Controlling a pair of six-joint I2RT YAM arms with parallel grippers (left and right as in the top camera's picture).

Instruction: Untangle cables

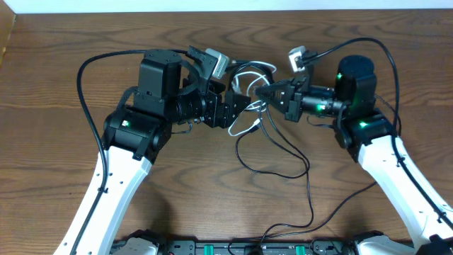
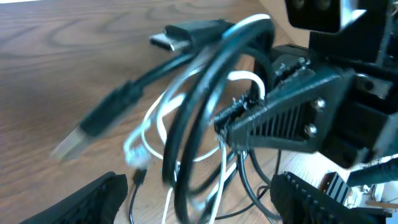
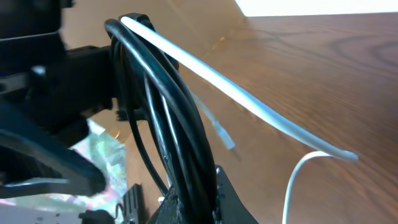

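We are in the middle of the pulling-apart step, with the knot not yet undone. On the wooden table (image 1: 64, 42) the two arms meet in the upper middle of the overhead frame, and the tangle hangs between them.

The right gripper (image 1: 266, 93) is clamped on the bunched loops. In its own wrist view the strands rise straight out of its closed fingers at the bottom edge. The left gripper (image 2: 199, 208) stands wide apart and holds nothing, its fingers at the lower corners of its wrist view.

The black cable (image 1: 283, 152) trails from the knot to the lower middle of the frame. The white cable (image 2: 149, 118) threads through its coils, beside a blurred plug end (image 2: 102, 118).

Next, we judge, the left jaws must close on one strand alone, ideally the white one. The crowded black coils and the arm wiring (image 1: 88, 78) make that awkward.
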